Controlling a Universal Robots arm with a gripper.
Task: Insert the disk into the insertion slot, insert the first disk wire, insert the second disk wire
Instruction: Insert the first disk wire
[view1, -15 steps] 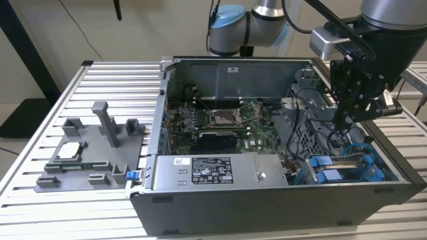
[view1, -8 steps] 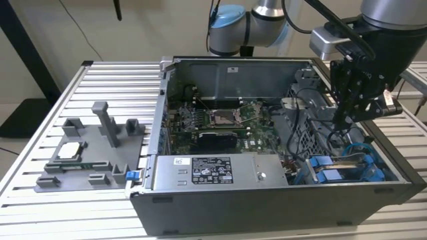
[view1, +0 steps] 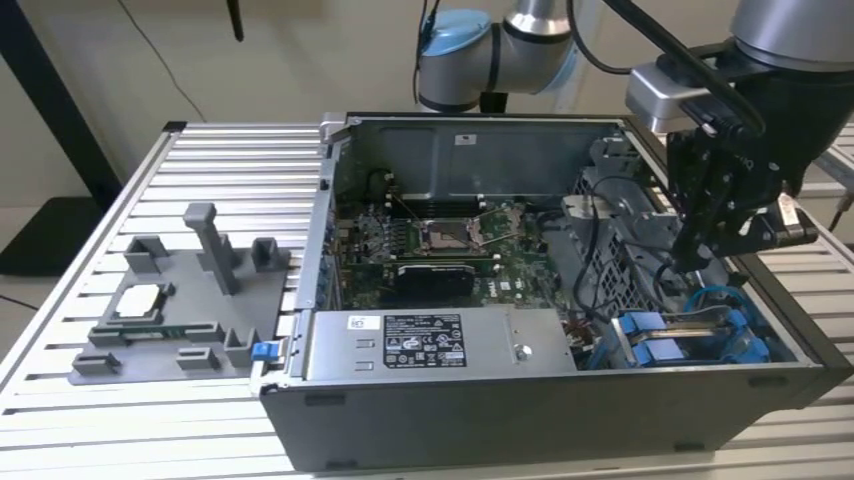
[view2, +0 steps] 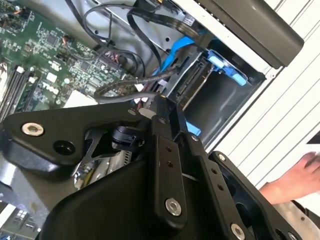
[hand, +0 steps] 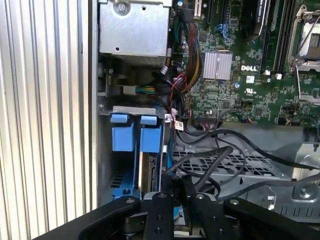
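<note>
Disk (hand: 149, 172): sits upright on edge inside the insertion slot (hand: 122, 135), its dark connector end facing outward between the blue rails. Two blue tabs stand side by side at the head of the slot. In the exterior view the slot (view1: 647, 345) lies in the near corner of the open computer case (view1: 534, 410), toward the exterior view's right.

Gripper (hand: 181, 187): above the slot, near the disk's connector end. Black wires (hand: 215, 160) sweep in from the perforated metal floor and converge at its tip. Cannot tell whether it is together or clamped on one of them. In the second wrist view the gripper (view2: 159, 106) sits close to the slot mouth, with a braided black wire arching just past it and a flat blue cable (view2: 175, 52) running down toward the bay. In the exterior view the gripper (view1: 697, 262) hangs down over the bay end of the case.

Surroundings: green motherboard (hand: 240, 75) with a small silver heatsink (hand: 217, 65); processor socket (view1: 447, 237) mid-board; grey metal box (view1: 427, 345) with a black-and-white sticker along the case's near wall, beside the slot. Case rests on a slatted aluminium desk (view1: 227, 170); a grey fixture tray (view1: 187, 300) lies well apart, on the exterior view's left. A person's hand (view2: 295, 175) rests on the desk outside the case.
</note>
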